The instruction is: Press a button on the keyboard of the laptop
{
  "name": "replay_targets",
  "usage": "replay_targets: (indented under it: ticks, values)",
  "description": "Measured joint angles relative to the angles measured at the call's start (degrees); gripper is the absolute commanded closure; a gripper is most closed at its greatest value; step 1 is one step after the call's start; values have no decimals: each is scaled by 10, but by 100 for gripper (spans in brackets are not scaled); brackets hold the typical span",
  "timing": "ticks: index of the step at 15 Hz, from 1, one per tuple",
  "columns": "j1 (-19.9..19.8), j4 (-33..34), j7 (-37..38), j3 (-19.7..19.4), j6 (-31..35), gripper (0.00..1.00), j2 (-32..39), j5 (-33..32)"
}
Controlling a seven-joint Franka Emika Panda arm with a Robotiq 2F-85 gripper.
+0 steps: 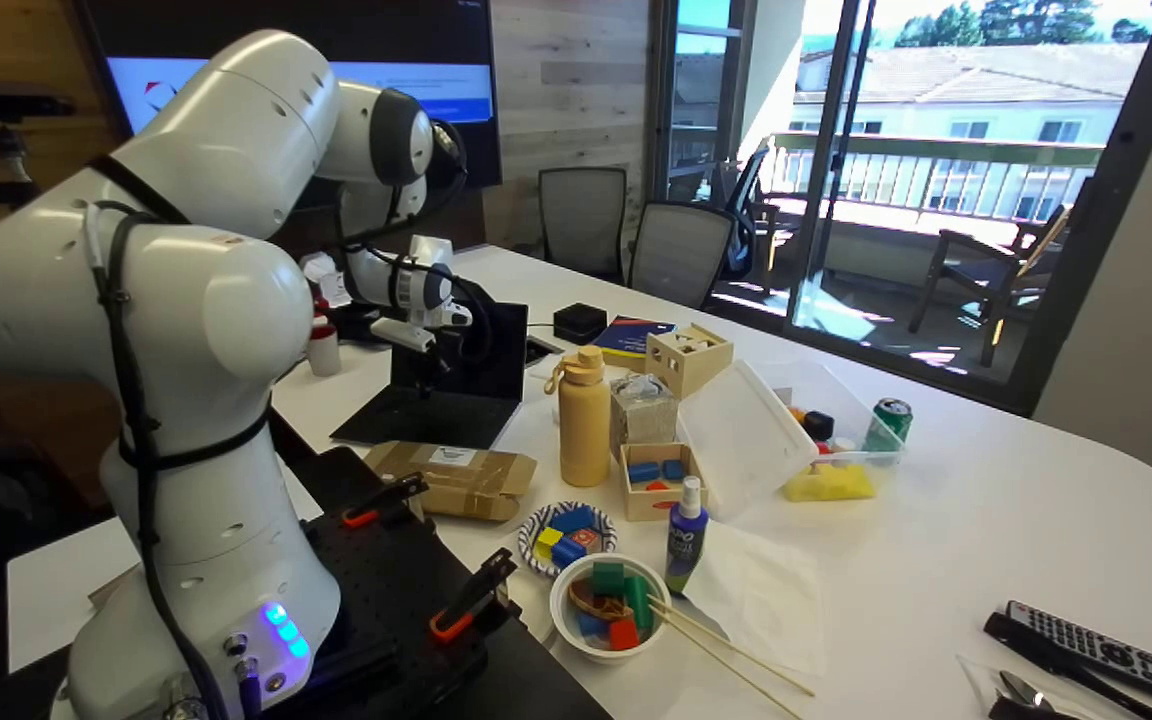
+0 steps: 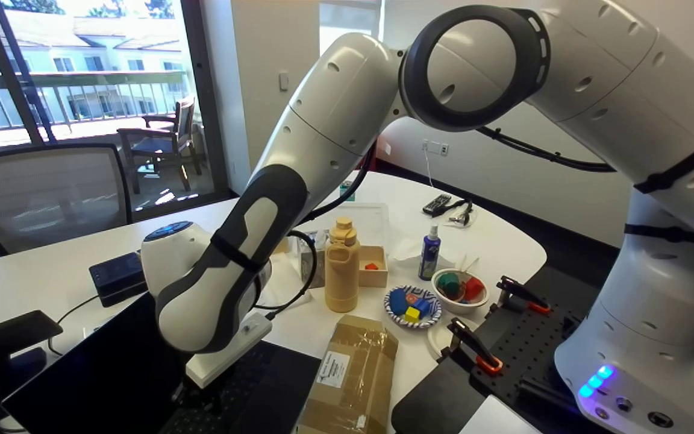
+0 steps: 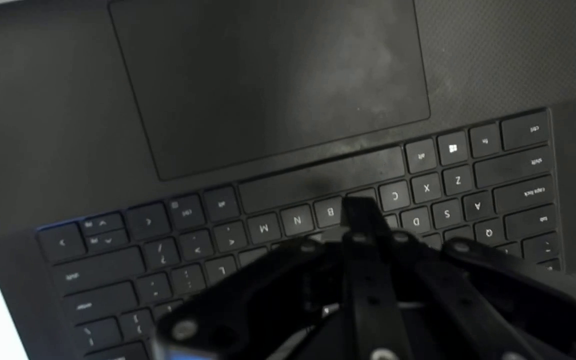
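- Wrist view: the hand [image 3: 363, 215] points down over the keyboard [image 3: 298, 220], its fingers [image 3: 360, 207] pressed together into a single dark tip, nothing seen pinched between them.
- That tip covers most of the key lying between the B key [image 3: 329, 212] and the C key [image 3: 394, 195]; whether it touches or sits just above cannot be told.
- The space bar [image 3: 323, 180] and the touchpad [image 3: 278, 90] show plainly, the lettering upside down from this camera.
- In both exterior views the laptop [image 1: 496, 390] stands open on the counter [image 1: 986, 520], its screen [image 2: 112, 361] raised and dark, the keyboard flat below, with the hand over the keys.
- The arm [image 2: 335, 120] bends high and reaches downward; in an exterior view it hides part of the screen.
- A taped cardboard package [image 1: 456, 480] lies just beside the laptop's front edge.
- Near the package a yellow bottle [image 1: 584, 425] stands upright, next to an open wooden box [image 1: 661, 503] holding blue and red blocks [image 1: 644, 472].
- A patterned plate [image 1: 529, 530] and a white bowl [image 1: 611, 655] carry more coloured pieces; two thin sticks [image 1: 736, 647] lean over the bowl's rim.
- A purple spray bottle [image 1: 686, 540] stands upright near the bowl; a black remote [image 1: 1116, 650] lies well apart.
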Motion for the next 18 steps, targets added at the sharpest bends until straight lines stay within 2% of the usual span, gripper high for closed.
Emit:
replay_targets:
  ticks: [10, 18]
  values:
    - [0, 44, -1, -3, -14, 100, 49, 0]
    - [0, 88, -2, -2, -69, 100, 70, 0]
